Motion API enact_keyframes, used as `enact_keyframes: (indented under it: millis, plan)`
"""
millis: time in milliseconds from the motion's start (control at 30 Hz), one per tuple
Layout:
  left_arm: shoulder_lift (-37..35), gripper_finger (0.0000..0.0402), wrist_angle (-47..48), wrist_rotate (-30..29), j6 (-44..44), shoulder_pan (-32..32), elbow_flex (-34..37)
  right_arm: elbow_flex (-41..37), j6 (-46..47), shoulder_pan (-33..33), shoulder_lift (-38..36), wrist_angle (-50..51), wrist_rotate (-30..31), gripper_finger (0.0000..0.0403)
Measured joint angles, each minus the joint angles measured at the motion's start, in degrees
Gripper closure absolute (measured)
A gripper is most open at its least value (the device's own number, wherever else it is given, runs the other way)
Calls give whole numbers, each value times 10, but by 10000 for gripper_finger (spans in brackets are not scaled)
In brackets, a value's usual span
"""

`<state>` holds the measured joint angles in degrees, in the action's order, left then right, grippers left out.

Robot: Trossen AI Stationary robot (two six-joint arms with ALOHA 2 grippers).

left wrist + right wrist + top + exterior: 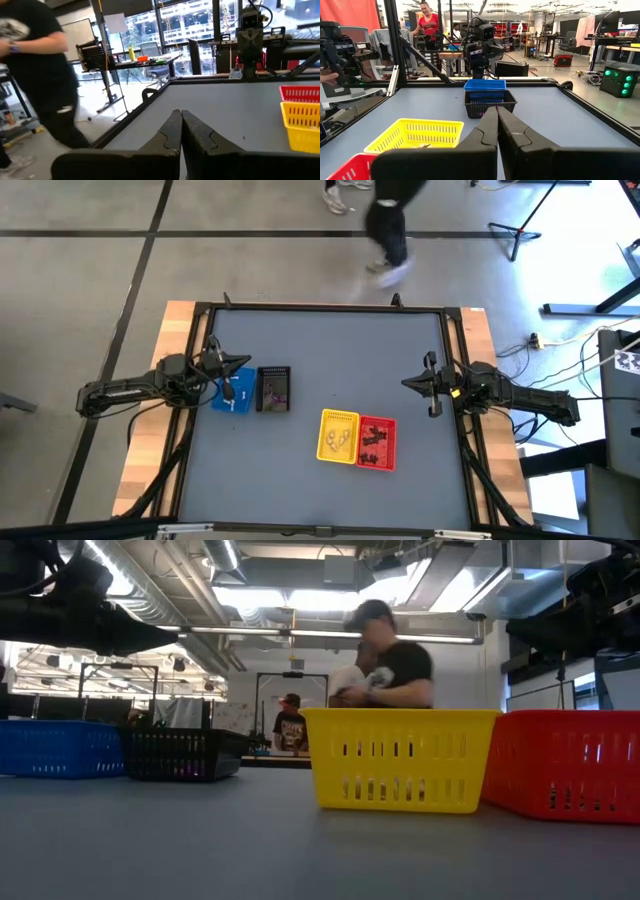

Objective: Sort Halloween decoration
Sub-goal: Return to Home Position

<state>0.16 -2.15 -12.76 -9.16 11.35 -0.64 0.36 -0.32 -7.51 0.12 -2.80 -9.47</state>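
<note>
Four small mesh baskets stand on the grey table. The blue basket (232, 392) and the black one (273, 389) sit side by side at the left. The yellow basket (338, 436) and the red one (377, 443) sit side by side nearer the front. Tiny Halloween decoration pieces lie inside them: pale ones in the yellow (338, 440), dark ones in the red (375, 442), purplish ones in the black (274, 391). My left gripper (181, 117) hangs shut at the left edge, above the blue basket's far corner. My right gripper (497, 112) hangs shut at the right edge. Both point level across the table and hold nothing.
A black frame (320, 308) runs round the table. Bare grey surface (330, 350) lies between the two arms and along the far side. A person (390, 225) walks past beyond the far edge. Stands and cables lie on the floor at the right.
</note>
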Motion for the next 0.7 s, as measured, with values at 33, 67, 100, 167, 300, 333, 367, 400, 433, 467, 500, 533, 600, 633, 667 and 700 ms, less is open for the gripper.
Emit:
enact_keyframes:
  millis: [33,67,100,167,300,333,367,400,433,467,500,533,600,633,667,700]
  plan:
    - [0,401,0,0,7,0,0,0,0,0,0,0,0,402]
    - [0,401,0,0,13,0,0,0,0,0,0,0,0,402]
    - [0,401,0,0,16,0,0,0,0,0,0,0,0,402]
    - [0,401,0,0,16,0,0,0,0,0,0,0,0,402]
    - [0,401,0,0,15,0,0,0,0,0,0,0,0,402]
    - [0,401,0,0,15,0,0,0,0,0,0,0,0,402]
    - [0,401,0,0,15,0,0,0,0,0,0,0,0,402]
    - [0,401,0,0,15,0,0,0,0,0,0,0,0,402]
    - [0,401,0,0,15,0,0,0,0,0,0,0,0,402]
    - [0,401,0,0,15,0,0,0,0,0,0,0,0,402]
    - [0,401,0,0,15,0,0,0,0,0,0,0,0,402]
    - [0,401,0,0,15,0,0,0,0,0,0,0,0,402]
    - [0,401,0,0,15,0,0,0,0,0,0,0,0,402]
    - [0,401,0,0,15,0,0,0,0,0,0,0,0,402]
    - [0,401,0,0,15,0,0,0,0,0,0,0,0,402]
    - [0,401,0,0,15,0,0,0,0,0,0,0,0,402]
